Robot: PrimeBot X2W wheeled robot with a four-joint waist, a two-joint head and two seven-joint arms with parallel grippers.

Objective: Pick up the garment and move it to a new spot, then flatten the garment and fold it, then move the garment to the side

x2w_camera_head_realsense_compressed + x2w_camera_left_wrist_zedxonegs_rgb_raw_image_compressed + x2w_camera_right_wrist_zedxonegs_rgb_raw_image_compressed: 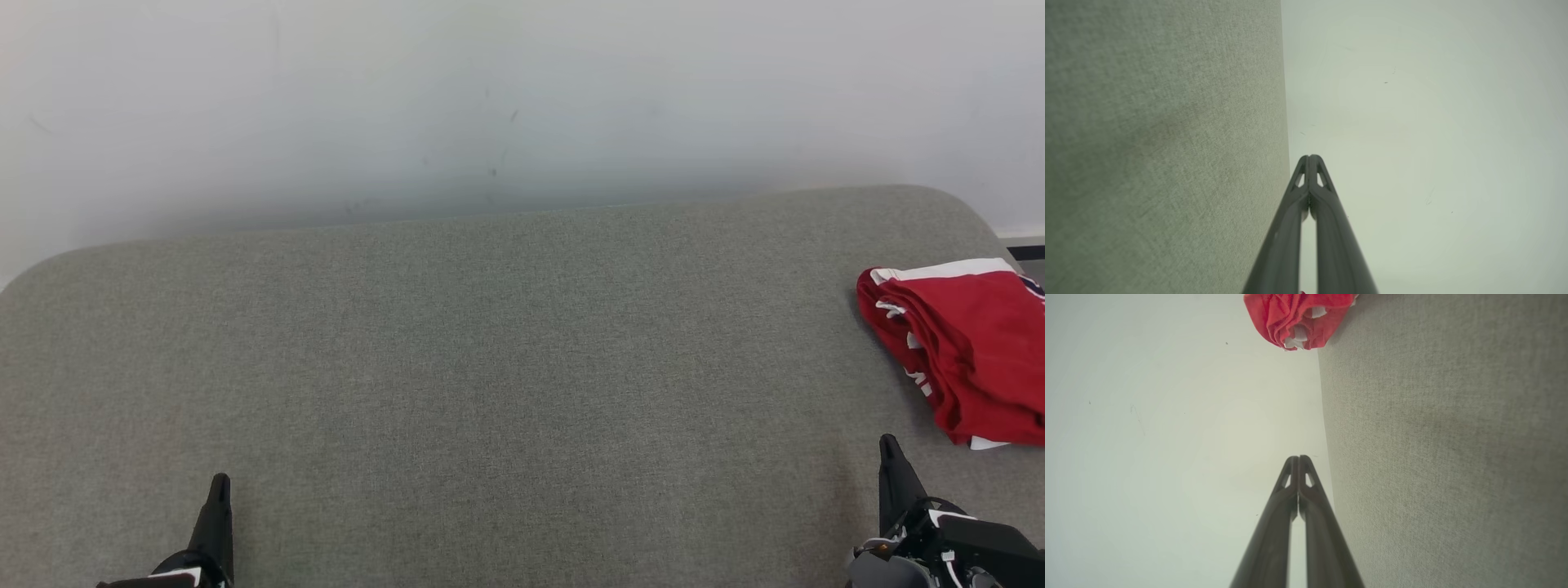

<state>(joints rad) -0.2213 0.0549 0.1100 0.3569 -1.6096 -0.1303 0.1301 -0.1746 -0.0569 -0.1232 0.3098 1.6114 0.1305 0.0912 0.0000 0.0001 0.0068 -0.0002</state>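
The folded red cloth garment with white trim [971, 351] lies bunched in soft layers at the right edge of the grey, woven-fabric tabletop with rounded corners [490, 367], close to its far right corner. The right gripper [890, 453] sits near the front edge, just short of the garment and not touching it, with its two slim dark fingers pressed together and empty. The left gripper [219, 490], also closed on nothing, is well apart near the front left. A pale, smooth wall [490, 98] stands behind.
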